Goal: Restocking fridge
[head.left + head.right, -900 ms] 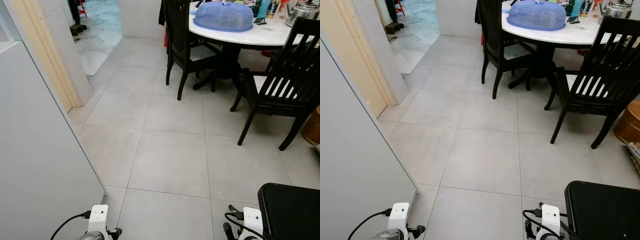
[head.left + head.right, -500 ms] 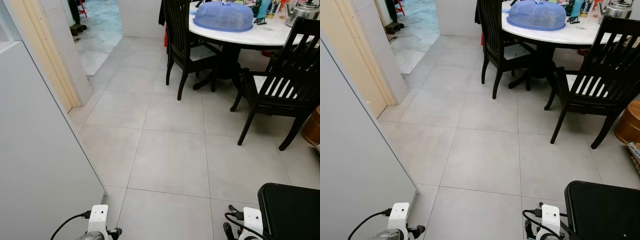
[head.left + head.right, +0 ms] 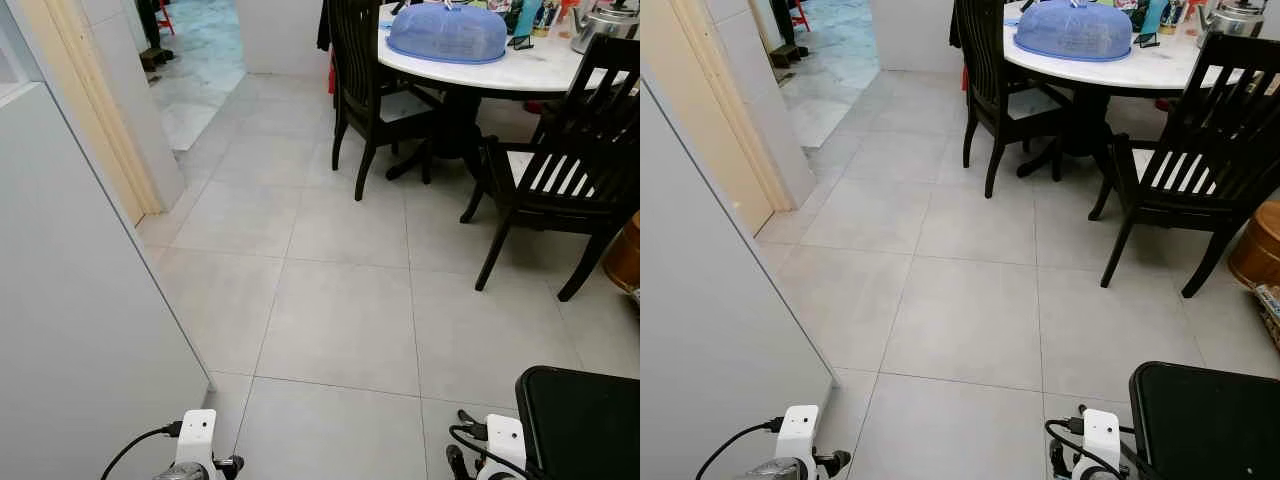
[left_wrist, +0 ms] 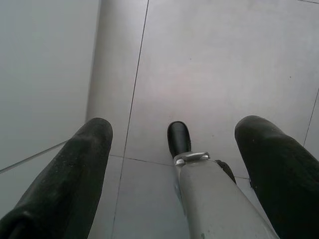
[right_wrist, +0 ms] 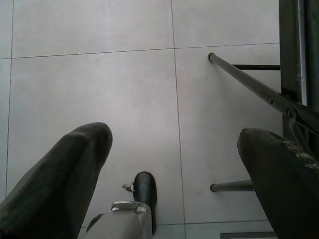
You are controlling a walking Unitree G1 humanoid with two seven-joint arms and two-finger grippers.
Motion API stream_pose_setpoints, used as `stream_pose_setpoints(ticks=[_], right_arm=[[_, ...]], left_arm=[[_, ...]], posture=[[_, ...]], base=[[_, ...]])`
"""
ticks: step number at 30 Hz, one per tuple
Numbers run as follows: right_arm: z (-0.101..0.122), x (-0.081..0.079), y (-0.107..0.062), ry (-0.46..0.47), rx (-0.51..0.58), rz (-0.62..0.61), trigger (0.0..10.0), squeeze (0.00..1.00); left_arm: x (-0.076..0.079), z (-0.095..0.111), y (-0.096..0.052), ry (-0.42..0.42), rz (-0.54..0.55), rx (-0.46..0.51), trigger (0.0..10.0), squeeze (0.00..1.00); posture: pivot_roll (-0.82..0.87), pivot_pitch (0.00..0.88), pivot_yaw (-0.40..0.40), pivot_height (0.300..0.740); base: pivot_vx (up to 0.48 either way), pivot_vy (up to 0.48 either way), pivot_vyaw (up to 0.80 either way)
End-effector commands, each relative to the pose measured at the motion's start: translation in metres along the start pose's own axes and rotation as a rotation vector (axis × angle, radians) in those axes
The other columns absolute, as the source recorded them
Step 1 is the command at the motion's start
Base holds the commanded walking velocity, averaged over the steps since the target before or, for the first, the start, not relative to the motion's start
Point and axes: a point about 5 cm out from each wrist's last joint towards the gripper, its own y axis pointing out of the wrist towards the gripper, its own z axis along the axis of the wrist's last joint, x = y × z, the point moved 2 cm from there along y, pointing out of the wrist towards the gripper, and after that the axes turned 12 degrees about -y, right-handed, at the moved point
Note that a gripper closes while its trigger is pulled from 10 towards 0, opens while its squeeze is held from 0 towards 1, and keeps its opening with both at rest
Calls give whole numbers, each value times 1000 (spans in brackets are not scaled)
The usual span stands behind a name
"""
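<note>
Tiles [image 3: 340, 330] of pale grey floor run through the head views, from the robot out to a dining set at the far right. A round white table [image 3: 520, 72] there carries a blue mesh cover [image 3: 447, 32] and a kettle [image 3: 605, 22]. Dark wooden chairs stand around it, one [image 3: 375, 90] on its left side and one [image 3: 560, 180] nearer, on its right. A large white panel [image 3: 70, 330], perhaps the fridge's side or door, fills the near left; I cannot tell which. Past it a cream door frame [image 3: 95, 120] leads to a marble-floored room at the far left. A black seat [image 3: 585, 425] sits at the near right corner. Both wrists hang low at the near edge, the left arm [image 3: 197, 440] beside the panel, the right arm [image 3: 500, 445] beside the seat.

Left wrist view: the left gripper [image 4: 179, 149] points down at the floor, fingers [image 4: 75, 174] spread wide, nothing between them. A black foot [image 4: 178, 139] on a silver leg stands below, and the panel lies along one side.

Right wrist view: the right gripper [image 5: 174, 154] also points at the floor, fingers [image 5: 65, 169] wide apart and empty. A foot [image 5: 145, 191] shows between them, and dark metal bars [image 5: 259, 89] of a frame stand on the tiles beside one finger.
</note>
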Motion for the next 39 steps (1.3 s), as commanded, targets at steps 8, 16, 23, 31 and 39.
stream_pose_setpoints(ticks=[8, 16, 23, 31, 39], right_arm=[[7, -8, 3, 38, -52, 31, 10000, 0], [8, -10, 3, 40, -56, 38, 10000, 0], [8, -17, 4, 57, -56, 56, 10000, 0], [7, -16, 4, 39, -67, 66, 10000, 0], [7, -10, 3, 16, -72, 57, 10000, 0]], left_arm=[[-28, -26, -5, -136, 27, -10, 10000, 0], [-29, -24, -5, -121, 20, 3, 10000, 0], [-26, -15, -5, -35, -13, 20, 10000, 0], [-25, -15, -5, -50, -10, 27, 10000, 0], [-23, -18, -4, -50, 15, 4, 10000, 0]], posture=[[-21, 0, -36, 740], [-10, 0, -33, 740], [-16, 0, -1, 740], [23, 0, -17, 740], [33, 0, -44, 740]], base=[[0, 0, 0], [0, 0, 0], [0, 0, 0], [0, 0, 0], [0, 0, 0]])
